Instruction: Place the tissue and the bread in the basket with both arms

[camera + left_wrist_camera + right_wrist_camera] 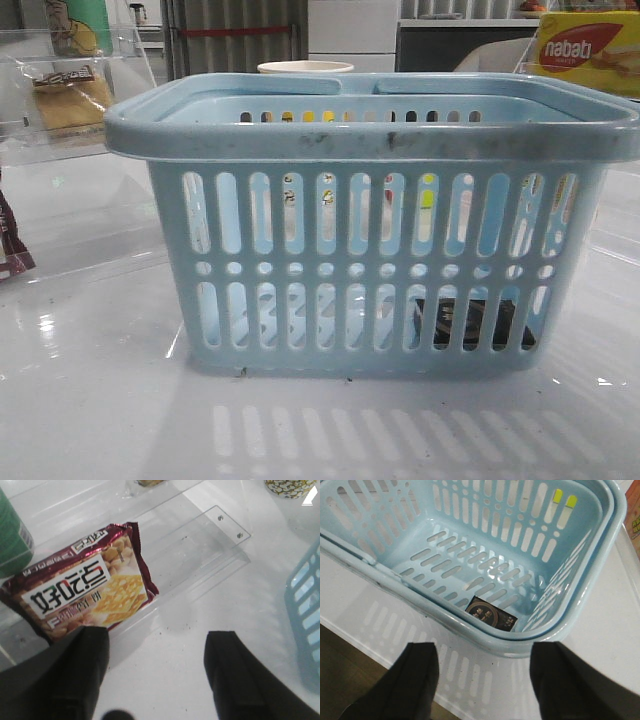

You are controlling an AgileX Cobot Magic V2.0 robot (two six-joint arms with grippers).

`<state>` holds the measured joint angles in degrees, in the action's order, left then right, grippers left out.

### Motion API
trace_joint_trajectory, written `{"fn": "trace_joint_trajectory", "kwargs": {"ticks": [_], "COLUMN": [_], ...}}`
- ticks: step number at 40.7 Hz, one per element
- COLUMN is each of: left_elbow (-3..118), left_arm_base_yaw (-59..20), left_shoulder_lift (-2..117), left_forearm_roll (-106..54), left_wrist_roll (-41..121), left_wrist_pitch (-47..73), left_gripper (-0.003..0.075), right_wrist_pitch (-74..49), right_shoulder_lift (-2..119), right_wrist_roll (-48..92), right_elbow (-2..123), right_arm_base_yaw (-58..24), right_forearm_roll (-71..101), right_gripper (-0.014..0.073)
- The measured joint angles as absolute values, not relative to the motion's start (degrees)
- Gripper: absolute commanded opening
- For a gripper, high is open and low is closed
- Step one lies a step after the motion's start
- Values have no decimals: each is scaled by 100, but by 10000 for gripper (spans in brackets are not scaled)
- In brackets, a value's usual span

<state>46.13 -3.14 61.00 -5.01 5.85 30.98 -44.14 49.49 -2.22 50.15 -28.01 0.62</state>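
- Already the tissue (491, 615) lies flat on the floor of the basket (370, 130), in a corner against one wall; from the front it shows as a dark patch through the lower slots, so that half of the task looks done.
- Bread (68, 100) sits beyond the basket, off its left rim, inside a clear acrylic holder (25, 120), well apart from the basket; it looks untouched.
- Right end effector (482, 680) hangs just outside the basket's rim, above the corner holding the tissue. Its fingers are spread and hold nothing, which fits a drop just made there.
- Left end effector (155, 672) hovers over the white surface (170, 680) with fingers spread wide and empty. A brown-and-white packet (82, 587) lies just past one finger, and the basket's slotted wall shows at the edge of that view.
- Since the packet is not the task's thing, the left arm probably has to travel on to the holder for the bread.
- A yellow nabati box (585, 50) stands behind the basket's right rim, and a white cup (305, 68) peeks over its far rim.
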Motion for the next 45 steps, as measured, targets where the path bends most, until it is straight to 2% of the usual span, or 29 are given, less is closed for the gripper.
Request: {"fn": "trace_joint_trajectory", "kwargs": {"ticks": [5,8,29,45], "left_elbow": [5264,5664,8464,9045], "left_arm_base_yaw": [-314,-314,-314,-147], "left_shoulder_lift": [6746,7135,9972,10718], "left_forearm_roll": [-501,-501,-775,-803], "left_wrist_roll": [585,585,-90,-531], "left_wrist_pitch": [3051,3003,2886,2824], "left_gripper": [602,635,636,636], "right_wrist_pitch": [-4415,-4415,-4423,-4423], "right_shoulder_lift": [4949,4949,4949,4949], "right_wrist_roll": [-222,-213,-213,-213], "right_elbow": [5015,5015,5012,5002], "right_arm_base_yaw": [-2801,-2801,-2801,-2801], "right_forearm_roll": [62,62,62,62], "right_gripper": [510,510,510,510]}}
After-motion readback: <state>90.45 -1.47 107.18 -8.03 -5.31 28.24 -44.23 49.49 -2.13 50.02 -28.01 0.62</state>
